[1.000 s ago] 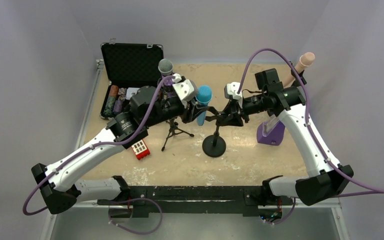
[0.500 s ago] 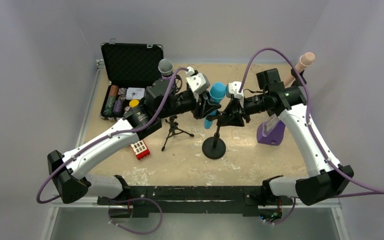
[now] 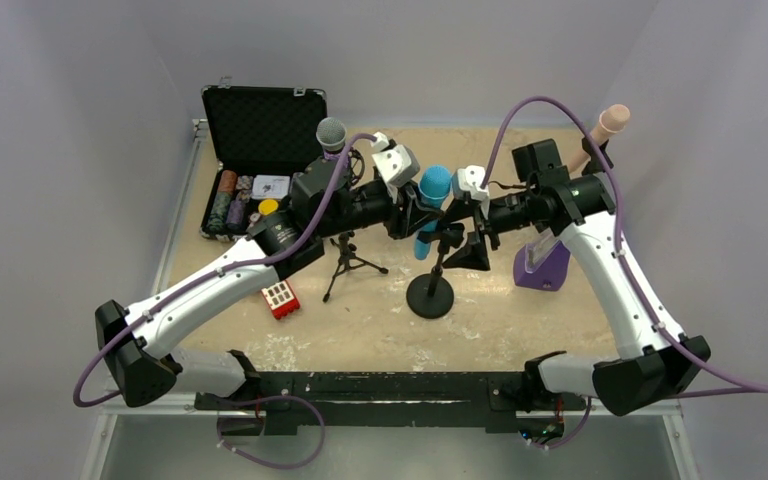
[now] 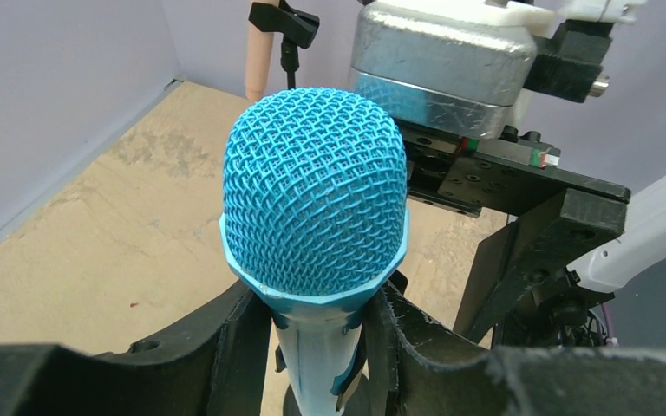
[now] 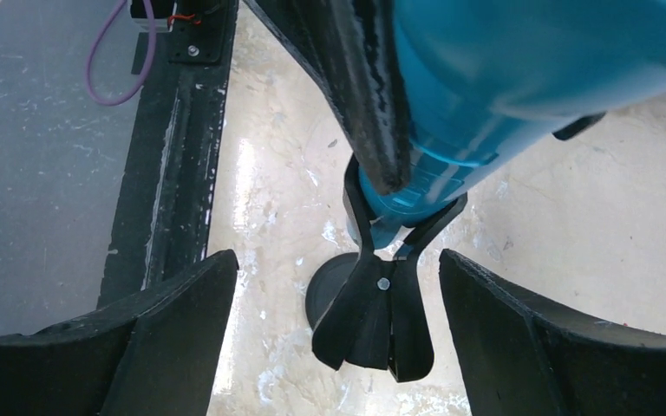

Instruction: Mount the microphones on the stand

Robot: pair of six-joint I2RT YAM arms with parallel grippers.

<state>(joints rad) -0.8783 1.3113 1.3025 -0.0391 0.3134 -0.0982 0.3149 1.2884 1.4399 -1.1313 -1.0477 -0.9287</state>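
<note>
A bright blue microphone [image 3: 432, 190] stands tilted over the round-based stand [image 3: 429, 297], and my left gripper [image 3: 412, 215] is shut on its body. In the left wrist view the mesh head [image 4: 315, 204] fills the middle, with the left gripper [image 4: 316, 347] clamped just below it. The microphone's lower end [image 5: 416, 195] sits between the prongs of the stand's black clip [image 5: 380, 312]. My right gripper [image 5: 336, 260] is open, one finger on each side of the clip, touching nothing. A purple microphone [image 3: 331, 134] and a pink microphone [image 3: 610, 122] are up in other stands.
A small tripod [image 3: 346, 264] stands left of the round base. An open black case [image 3: 260, 125] with chips lies back left, a red block [image 3: 280, 298] in front of it. The pink microphone's purple base [image 3: 542, 268] is under my right forearm. Walls close both sides.
My left arm carried the blue microphone rightwards to the clip. My right gripper, which was shut on the clip, has opened and let go of it.
</note>
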